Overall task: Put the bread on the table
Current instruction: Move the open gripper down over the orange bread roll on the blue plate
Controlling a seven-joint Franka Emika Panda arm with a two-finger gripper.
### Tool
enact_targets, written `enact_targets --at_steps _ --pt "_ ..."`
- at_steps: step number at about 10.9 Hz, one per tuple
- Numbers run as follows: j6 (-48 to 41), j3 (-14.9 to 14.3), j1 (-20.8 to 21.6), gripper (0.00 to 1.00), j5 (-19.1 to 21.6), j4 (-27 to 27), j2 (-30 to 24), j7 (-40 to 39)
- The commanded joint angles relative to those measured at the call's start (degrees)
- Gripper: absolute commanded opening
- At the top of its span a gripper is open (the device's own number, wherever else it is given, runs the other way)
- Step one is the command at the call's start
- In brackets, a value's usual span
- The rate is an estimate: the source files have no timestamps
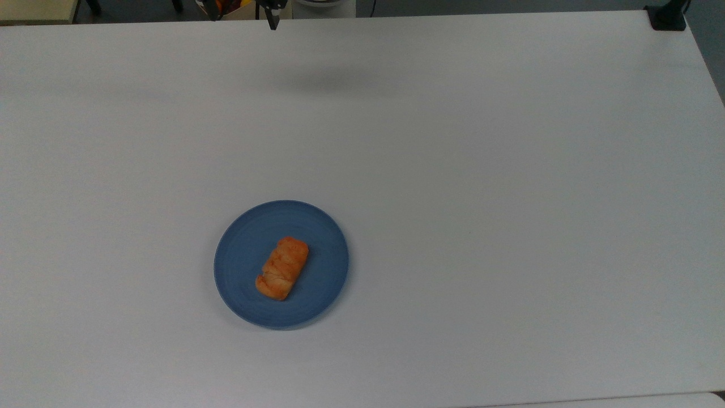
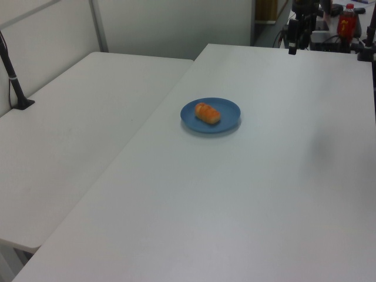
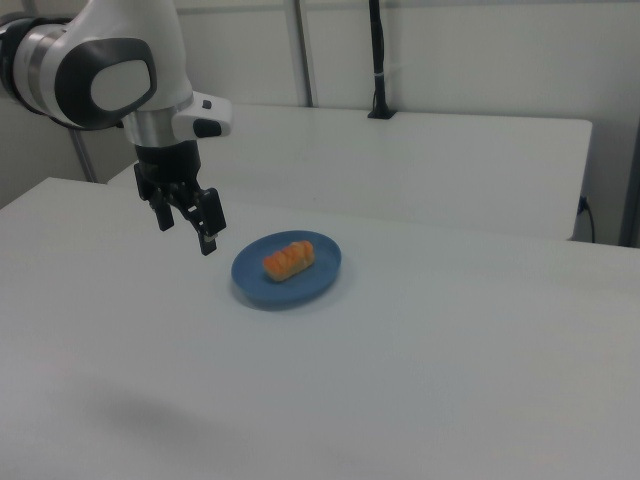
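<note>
The bread [image 1: 282, 268] lies on the blue plate [image 1: 238, 266], about at the plate's centre in the top view, its long axis running from about 1 o'clock to 7 o'clock, ridged crust up. We see nothing else in the plate, and the plate sits flat on the white table [image 1: 510, 198], toward 7 o'clock of the tabletop's middle in the top view. Out from there the gripper [image 3: 186, 225] hangs in the air, well apart from the plate: in the right view it sits at about 9 o'clock of the plate, raised above the surface, and in the top view one dark finger [image 1: 273, 17] shows at the far edge, roughly at 12 o'clock from the bread. Its two fingers stand apart and hold nothing. We judge the task to be at its very start: the reach has not closed on anything, and the bread is untouched. The next move, as we read it, calls for bringing the gripper over the bread, turning the jaws to span its short width, coming down without knocking the plate, then closing, lifting and setting the roll on bare table beside the plate.
</note>
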Motion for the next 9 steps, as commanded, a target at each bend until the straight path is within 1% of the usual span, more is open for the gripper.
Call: enact_targets --at_steps 1,2,5,6,7,8,9 --pt "0.3 -0.4 -0.4 1.0 0.2 2.9 1.6 -0.3" --pt "0.6 -0.4 -0.4 1.0 0.3 4.4 2.6 -0.3" --pt "0.8 -0.4 -0.9 1.0 0.5 4.9 3.7 -0.3" --pt "0.8 -0.4 -0.8 1.0 0.7 6.7 5.2 -0.3" --pt "0.8 -0.4 -0.7 1.0 1.0 10.0 8.0 -0.2" --pt "0.8 -0.4 -0.8 1.0 2.0 13.9 11.2 -0.2" --pt "1.4 -0.4 -0.9 1.0 2.8 16.6 14.3 -0.3"
